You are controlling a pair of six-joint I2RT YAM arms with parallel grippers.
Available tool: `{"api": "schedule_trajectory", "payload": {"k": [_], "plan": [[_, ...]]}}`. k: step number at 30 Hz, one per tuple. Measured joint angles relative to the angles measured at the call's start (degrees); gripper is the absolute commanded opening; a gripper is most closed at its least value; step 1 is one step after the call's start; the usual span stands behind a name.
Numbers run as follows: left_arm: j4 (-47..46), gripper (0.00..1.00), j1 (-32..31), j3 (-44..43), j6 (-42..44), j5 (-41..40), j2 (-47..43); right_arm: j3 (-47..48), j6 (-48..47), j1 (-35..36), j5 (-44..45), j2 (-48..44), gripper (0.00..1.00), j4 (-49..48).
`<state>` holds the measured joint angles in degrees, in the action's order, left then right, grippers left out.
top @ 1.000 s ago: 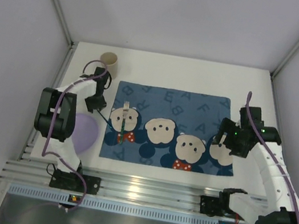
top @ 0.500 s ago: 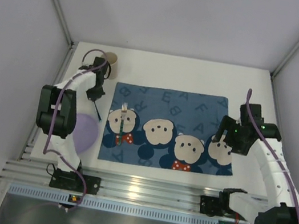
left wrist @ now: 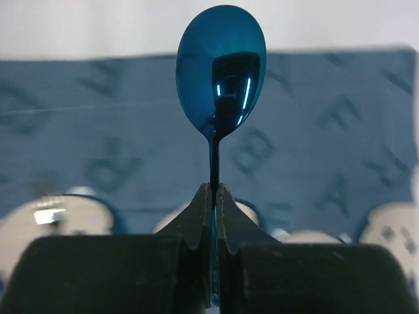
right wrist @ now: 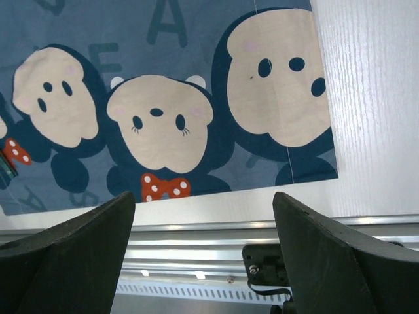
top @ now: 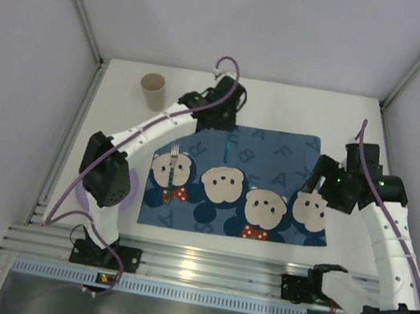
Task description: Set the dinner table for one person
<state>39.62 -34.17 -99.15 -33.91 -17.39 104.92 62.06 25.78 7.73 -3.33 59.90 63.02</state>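
Note:
The white dinner table holds a blue mouse-patterned placemat. A fork with a teal handle lies on the placemat's left part. My left gripper reaches over the placemat's far edge and is shut on a shiny blue spoon. In the left wrist view the fingers pinch the spoon's thin handle, and the bowl sticks out ahead above the placemat. My right gripper hangs open and empty over the placemat's right end, jaws wide apart.
A tan paper cup stands at the far left of the table. A lilac plate lies left of the placemat, mostly hidden by the left arm. The silver rail runs along the near edge. Frame posts stand at the far corners.
My left arm swung from the cup at the far left to the far middle, carrying the spoon over the placemat. The cup is uncovered. My right gripper rose slightly.

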Motion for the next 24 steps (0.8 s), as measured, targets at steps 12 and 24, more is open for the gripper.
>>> {"api": "schedule_trajectory", "payload": {"k": [12,24], "plan": [[-35.2,0.0,-15.8,-0.5,-15.6,27.2,19.0,2.2,0.0,0.1,-1.6,-7.7,0.87,7.6],[-69.0,0.54,-16.9,8.0,-38.2,35.2,28.8,2.2,-1.6,4.0,1.6,-9.3,0.9,10.9]]}}
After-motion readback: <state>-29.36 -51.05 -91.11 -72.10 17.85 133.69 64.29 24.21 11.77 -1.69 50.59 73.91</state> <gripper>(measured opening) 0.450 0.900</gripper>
